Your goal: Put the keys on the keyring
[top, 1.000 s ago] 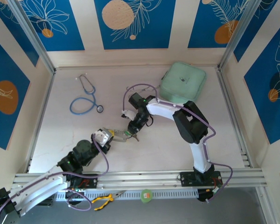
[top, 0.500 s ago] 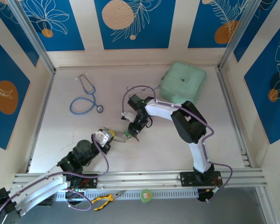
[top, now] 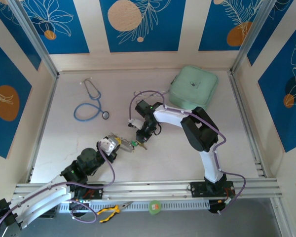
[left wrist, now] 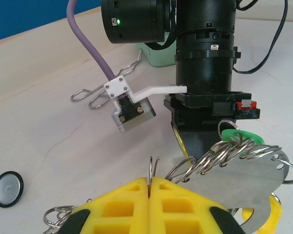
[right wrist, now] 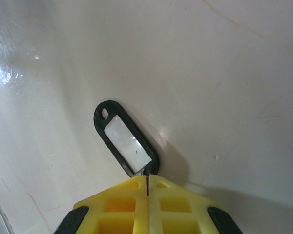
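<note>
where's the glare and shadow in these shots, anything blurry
Right wrist: white glare on the table at upper left, and a soft shadow right of the black tag. Left wrist: the steel plate has a bright sheen, and nothing is badly blurred. Top external: even light, no harsh shadows on the table.

Robot lab cell, aluminium rails [top: 148, 186], patterned panels [top: 143, 24]

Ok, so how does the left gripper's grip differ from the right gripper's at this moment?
The left gripper pinches a thin upright steel split ring beside a chain of rings; the right gripper pinches the end of a flat black tag with a white label window. The left gripper points roughly level across the table; the right gripper points down at it. Shared: yellow jaws, fully shut.
</note>
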Available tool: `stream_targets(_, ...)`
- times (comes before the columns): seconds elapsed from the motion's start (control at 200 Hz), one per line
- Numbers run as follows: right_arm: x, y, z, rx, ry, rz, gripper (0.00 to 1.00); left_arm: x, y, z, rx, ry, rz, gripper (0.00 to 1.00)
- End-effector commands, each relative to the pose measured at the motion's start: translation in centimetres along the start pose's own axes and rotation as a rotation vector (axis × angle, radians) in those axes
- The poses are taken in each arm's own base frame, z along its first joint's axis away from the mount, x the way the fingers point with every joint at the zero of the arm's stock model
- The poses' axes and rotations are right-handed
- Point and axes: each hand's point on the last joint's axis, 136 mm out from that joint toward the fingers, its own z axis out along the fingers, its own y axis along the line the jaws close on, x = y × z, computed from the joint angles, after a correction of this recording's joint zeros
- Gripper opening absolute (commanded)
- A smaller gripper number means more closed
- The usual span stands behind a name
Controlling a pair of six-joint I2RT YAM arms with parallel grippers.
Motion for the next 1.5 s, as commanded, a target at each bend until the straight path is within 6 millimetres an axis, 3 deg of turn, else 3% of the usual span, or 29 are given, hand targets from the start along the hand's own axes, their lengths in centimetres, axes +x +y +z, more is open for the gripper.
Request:
stream_targets(0.0, 0.1, 0.8, -0.6, -0.050, -0.009, 0.013, 0.00, -1.3, -0.2, 0.0, 0.014, -0.056, 0.003, 0.00)
stream_targets(0.265, 0.9, 1.6, -5.2, 0.039, -0.169, -0.037, 0.00, -2.1, -2.2, 0.1, 0.131, -0.083, 0.005, 0.00)
stream_targets(0.565, 1.4, 5.1, -9.4, 0.041, -0.342, -0.210, 0.00, -2.2, -4.6, 0.8, 0.264, -0.065, -0.026, 0.00)
stream_targets(0.845, 1.3, 8.8, -9.8, -0.065, -0.412, -0.380, 0.00, -2.0, -5.0, 1.9, 0.281, -0.034, -0.095, 0.00)
stream_targets(1.496, 0.0, 10.6, -7.3, -0.182, -0.378, -0.439, 0.00, -1.3, -5.6, 2.7, 0.303, -0.005, -0.181, 0.00)
